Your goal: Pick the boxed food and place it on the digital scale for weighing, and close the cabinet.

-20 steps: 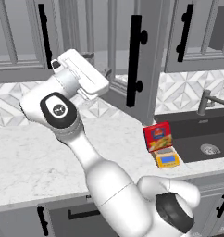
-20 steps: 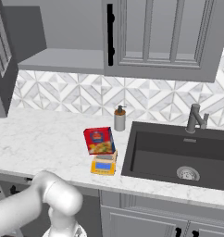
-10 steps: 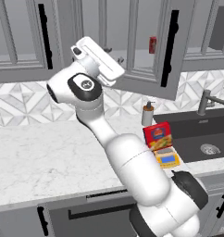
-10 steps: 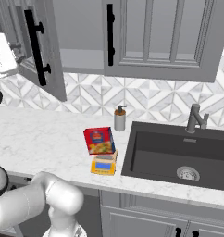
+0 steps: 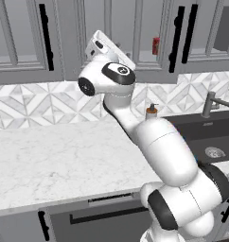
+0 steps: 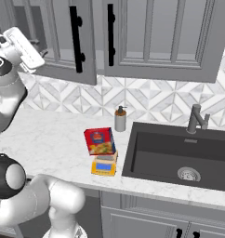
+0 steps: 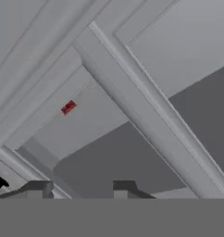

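The boxed food (image 6: 100, 141), a red carton with a blue emblem, stands on the small yellow digital scale (image 6: 105, 165) on the counter left of the sink. The arm hides both in the left base view. My hand (image 6: 22, 46) is raised high at the left of the grey cabinet door (image 6: 63, 42), which stands ajar with its black bar handle (image 6: 76, 39) facing out. In the hand view my gripper (image 7: 81, 189) looks along the cabinet's panels and is open, with nothing between its fingertips (image 7: 40, 187).
A small red can (image 5: 155, 46) sits on the cabinet's inner shelf. A grey soap dispenser (image 6: 120, 119) stands behind the carton. The dark sink (image 6: 179, 158) and its faucet (image 6: 196, 119) lie to the right. Bare marble counter (image 5: 55, 156) stretches left.
The arm has swung up and to the right. The cabinet door has swung from wide open to nearly closed. The jaws have stayed open.
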Controlling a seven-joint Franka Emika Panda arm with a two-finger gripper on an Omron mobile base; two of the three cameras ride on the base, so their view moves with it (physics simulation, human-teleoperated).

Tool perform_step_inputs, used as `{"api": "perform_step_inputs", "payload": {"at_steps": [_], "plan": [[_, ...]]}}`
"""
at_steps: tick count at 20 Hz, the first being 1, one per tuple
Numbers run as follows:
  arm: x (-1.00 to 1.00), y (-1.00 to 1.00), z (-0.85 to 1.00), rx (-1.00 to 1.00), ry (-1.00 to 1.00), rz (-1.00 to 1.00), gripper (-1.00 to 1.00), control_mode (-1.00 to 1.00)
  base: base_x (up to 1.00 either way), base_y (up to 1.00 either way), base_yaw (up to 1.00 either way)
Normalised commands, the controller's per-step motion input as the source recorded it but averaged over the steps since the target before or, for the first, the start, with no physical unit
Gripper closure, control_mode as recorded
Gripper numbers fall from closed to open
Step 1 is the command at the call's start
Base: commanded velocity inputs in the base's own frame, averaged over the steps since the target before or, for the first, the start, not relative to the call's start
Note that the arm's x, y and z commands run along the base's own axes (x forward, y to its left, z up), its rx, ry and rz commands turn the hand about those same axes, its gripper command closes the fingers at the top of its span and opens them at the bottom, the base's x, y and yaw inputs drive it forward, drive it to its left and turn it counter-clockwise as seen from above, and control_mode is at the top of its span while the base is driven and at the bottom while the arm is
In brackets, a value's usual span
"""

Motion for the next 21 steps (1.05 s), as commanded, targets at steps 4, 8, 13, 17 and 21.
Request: {"api": "perform_step_inputs", "payload": {"at_steps": [4,8,13,17,21], "plan": [[1.00,-0.81,0.00,0.14,0.00,0.48,-1.00,-1.00,0.00,0.00,0.00],[0.98,-0.56,0.00,0.10,0.00,0.40,-1.00,-1.00,0.00,0.00,0.00],[0.98,-0.44,0.00,0.06,0.00,0.35,-1.00,-1.00,0.00,0.00,0.00],[0.76,-0.36,0.00,0.03,0.00,0.27,-1.00,-1.00,0.00,0.00,0.00],[0.86,-0.73,0.00,0.08,0.00,0.16,-1.00,-1.00,0.00,0.00,0.00]]}}
